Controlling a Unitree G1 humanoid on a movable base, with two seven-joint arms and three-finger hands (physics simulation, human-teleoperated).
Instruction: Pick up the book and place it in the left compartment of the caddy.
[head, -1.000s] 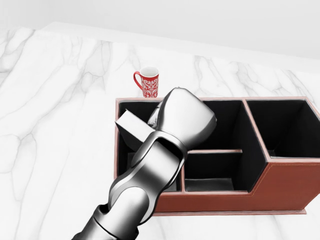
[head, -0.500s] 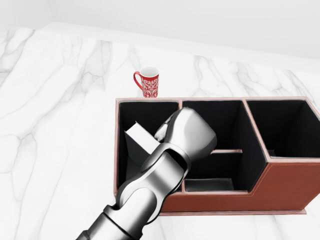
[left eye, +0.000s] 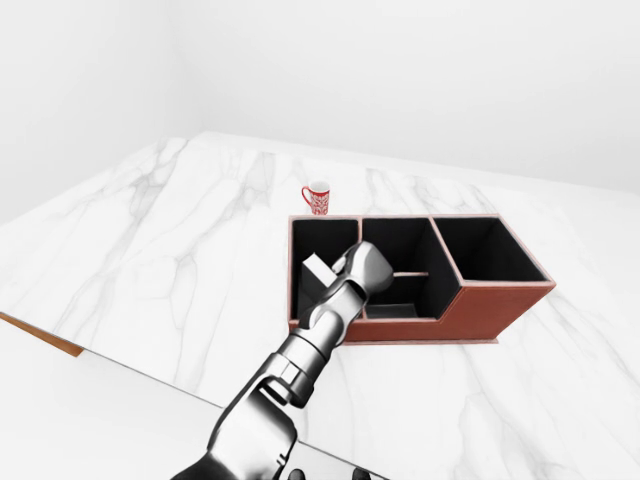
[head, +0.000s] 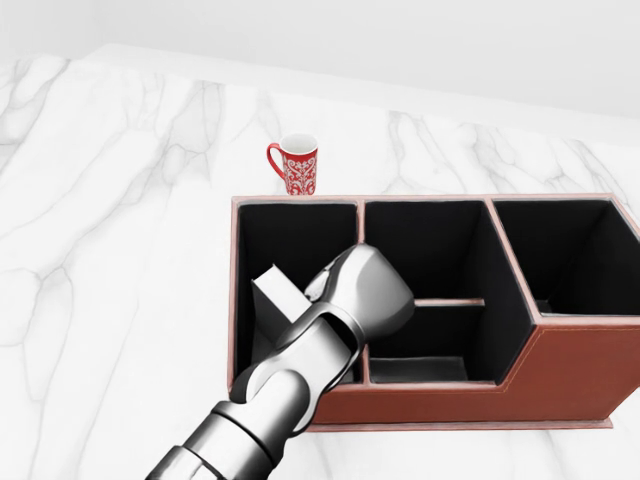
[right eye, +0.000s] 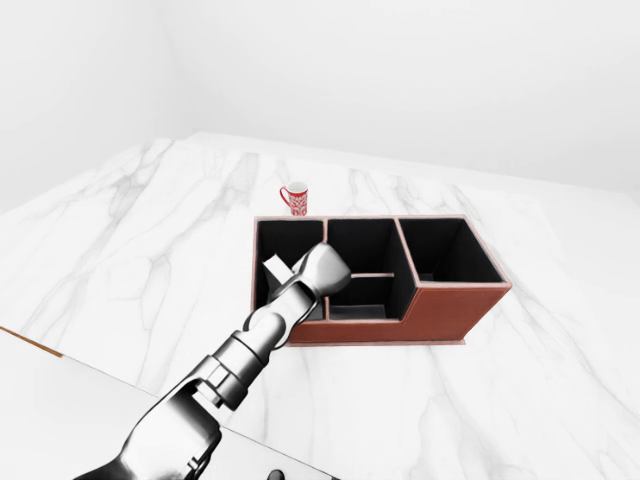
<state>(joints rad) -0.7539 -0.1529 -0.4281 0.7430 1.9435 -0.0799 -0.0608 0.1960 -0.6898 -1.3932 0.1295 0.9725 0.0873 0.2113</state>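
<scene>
The book (head: 276, 293) is a pale grey slab, tilted, low inside the left compartment of the red-brown caddy (head: 560, 365). My left hand (head: 340, 290) reaches into that compartment from the bottom of the head view. Its silver back covers the fingers, which close on the book's right end. The book's lower part is hidden behind the hand and the compartment wall. The book also shows in the left-eye view (left eye: 318, 270). The right hand is not in view.
A red-and-white patterned mug (head: 297, 164) stands on the white marble table (head: 110, 250), just above the caddy's top left corner. The caddy has a middle section split by a low divider (head: 448, 301) and a right compartment (head: 560, 250). The table's near edge (left eye: 45, 337) shows at bottom left.
My left hand has moved down and a little toward the bottom of the view, carrying the book from the rim of the left compartment down into it. The camera has not moved.
</scene>
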